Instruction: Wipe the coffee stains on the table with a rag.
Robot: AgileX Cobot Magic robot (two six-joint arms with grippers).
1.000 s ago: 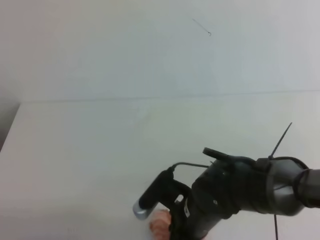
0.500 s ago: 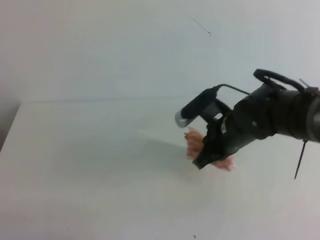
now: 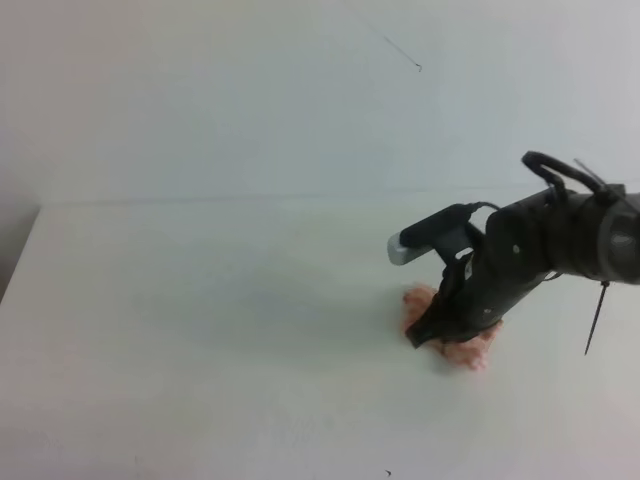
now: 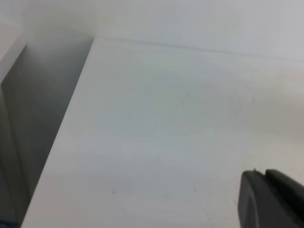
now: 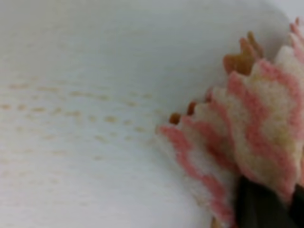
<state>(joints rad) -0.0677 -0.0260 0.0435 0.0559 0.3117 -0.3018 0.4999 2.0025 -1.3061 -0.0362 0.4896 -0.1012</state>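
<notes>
My right gripper (image 3: pixel 445 330) is shut on the rag (image 3: pixel 470 350), a pink and white zigzag cloth, and presses it flat onto the white table (image 3: pixel 200 330) right of centre. In the right wrist view the rag (image 5: pixel 251 118) fills the right side, with tan-brown tips at its top edge and the dark fingers (image 5: pixel 259 209) clamped on it at the bottom. Faint amber dotted streaks of the coffee stains (image 5: pixel 71 114) lie on the table left of the rag. No blotch shows in the high view. The left gripper (image 4: pixel 268 199) shows only as dark fingers pressed together at the frame's lower right corner, holding nothing.
The table's left edge (image 4: pixel 66 137) drops off into a grey gap. A pale wall (image 3: pixel 250 100) rises behind the table's back edge, with a thin dark thread (image 3: pixel 400 50) on it. A tiny black speck (image 3: pixel 388 473) lies near the front edge.
My right arm carried the rag from near the front edge up to the right-centre of the table, then slid it a little forward and right. The left arm has not visibly moved.
</notes>
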